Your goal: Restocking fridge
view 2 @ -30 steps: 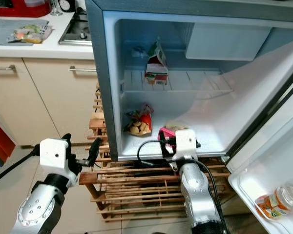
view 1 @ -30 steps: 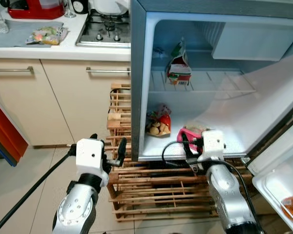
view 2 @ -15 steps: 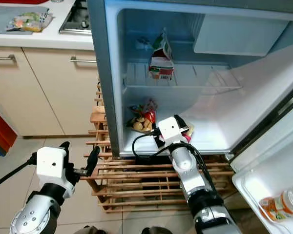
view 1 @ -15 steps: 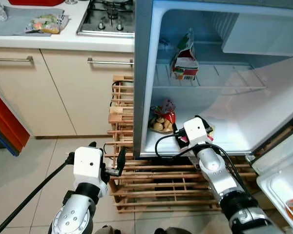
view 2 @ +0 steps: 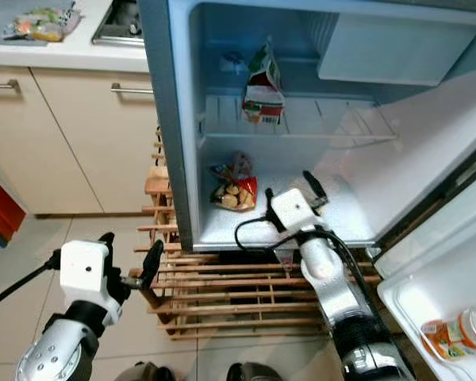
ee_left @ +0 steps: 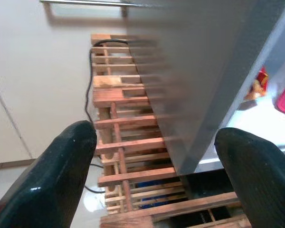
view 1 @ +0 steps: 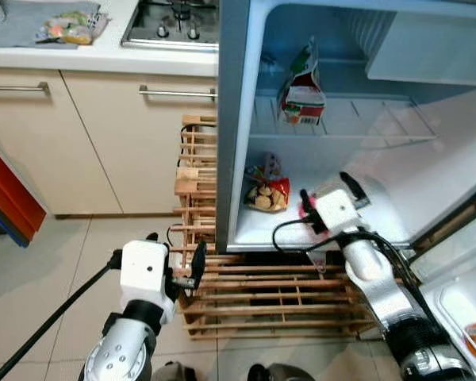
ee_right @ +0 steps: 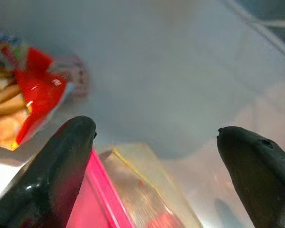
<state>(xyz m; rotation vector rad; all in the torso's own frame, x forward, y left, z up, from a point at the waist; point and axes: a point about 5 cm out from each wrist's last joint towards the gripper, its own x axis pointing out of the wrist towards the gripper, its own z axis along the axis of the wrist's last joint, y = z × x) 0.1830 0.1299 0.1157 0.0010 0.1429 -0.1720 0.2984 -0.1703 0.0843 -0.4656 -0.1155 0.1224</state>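
- Kitchen floor tiles are below me, and the small fridge [view 1: 230, 119] stands open on a wooden rack [view 1: 254, 294] next to the cupboards [view 1: 103, 135].
- On the fridge floor I see a clear plastic box with a pink lid. It lies right under my right gripper [ee_right: 156, 156], near the front edge.
- A red snack bag [view 1: 264, 190] sits just beside it, further in and to the left. A carton [view 1: 301, 95] stands on the wire shelf above.
- I think the pink-lidded box is light and has some depth. Its clear top looks slippery and soft, so I would take it by the stiff pink rim and not squeeze hard.
- My right gripper is inside the fridge with its fingers spread wide. It holds nothing; the box lies between and below the fingers.
- My left gripper [ee_left: 156, 156] hangs outside, in front of the rack, fingers wide apart and empty.
- A bottle [view 2: 452, 329] lies in the door tray on the right.
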